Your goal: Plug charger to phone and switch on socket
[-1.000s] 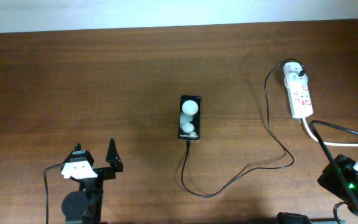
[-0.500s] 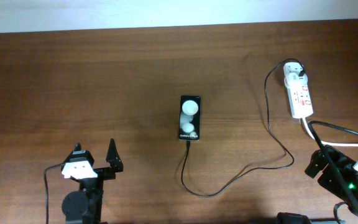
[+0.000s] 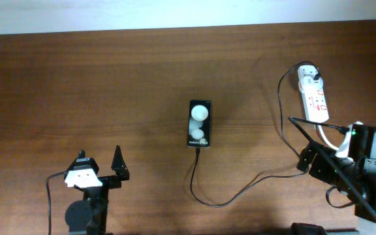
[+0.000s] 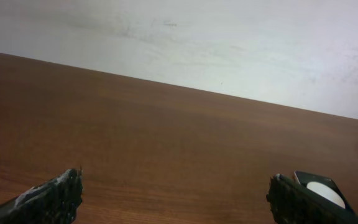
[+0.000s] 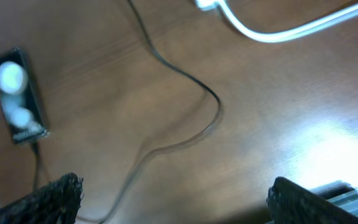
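Observation:
The black phone [image 3: 200,123] lies face up mid-table, two white circles on its screen. It also shows in the right wrist view [image 5: 18,96] and at the left wrist view's lower right edge [image 4: 322,190]. The thin black charger cable [image 3: 253,183] runs from the phone's near edge in a loop to the adapter [image 3: 311,76], which sits in the white socket strip [image 3: 316,101] at the far right. My right gripper [image 3: 315,163] hangs open above the cable's bend [image 5: 216,106], holding nothing. My left gripper [image 3: 100,160] stands open and empty at the front left.
The socket's thick white cord [image 3: 328,138] trails toward the right arm and crosses the top of the right wrist view [image 5: 278,31]. A pale wall [image 4: 179,37] bounds the table's far edge. Bare brown wood [image 3: 109,78] lies between the left gripper and the phone.
The right arm has swung up and left out of the lower right corner, over the cable's bend. The left arm, phone and socket have not moved.

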Motion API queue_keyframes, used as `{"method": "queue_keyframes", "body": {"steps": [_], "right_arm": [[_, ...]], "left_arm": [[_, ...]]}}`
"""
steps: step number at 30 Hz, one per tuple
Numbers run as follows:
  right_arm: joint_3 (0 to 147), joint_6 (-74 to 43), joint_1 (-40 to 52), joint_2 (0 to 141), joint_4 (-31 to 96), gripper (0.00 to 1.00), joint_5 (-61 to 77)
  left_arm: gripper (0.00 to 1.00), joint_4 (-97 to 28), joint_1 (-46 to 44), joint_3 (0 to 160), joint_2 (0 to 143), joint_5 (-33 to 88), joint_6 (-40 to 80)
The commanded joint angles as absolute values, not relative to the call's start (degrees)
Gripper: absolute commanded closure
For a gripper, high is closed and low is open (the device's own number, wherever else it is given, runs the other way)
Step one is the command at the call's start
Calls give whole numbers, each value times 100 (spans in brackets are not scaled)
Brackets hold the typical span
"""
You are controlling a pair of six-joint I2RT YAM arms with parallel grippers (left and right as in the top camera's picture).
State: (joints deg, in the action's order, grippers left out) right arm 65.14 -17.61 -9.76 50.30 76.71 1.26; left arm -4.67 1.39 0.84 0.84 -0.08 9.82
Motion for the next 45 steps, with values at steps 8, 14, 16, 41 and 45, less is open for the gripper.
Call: {"method": "queue_keyframes", "body": {"steps": [8,14,16,41,45], "right_arm": [[3642,-1481,-958,2832,4305,2,1452],[2733,-1498,-615,1704,2845,2,1459],[2412,-1498,-443,1326,2320,1,1457],[54,-1649,191,19,423,1,814],[34,-1424,191,19,401,1,814]], "left_arm": [[1,-475,117,51,56,-43,869],[1,-475,117,51,58,-45,869],[1,-475,117,51,56,-43,869],[1,-475,117,51,56,-45,869],[1,-475,117,51,56,-45,869]]}}
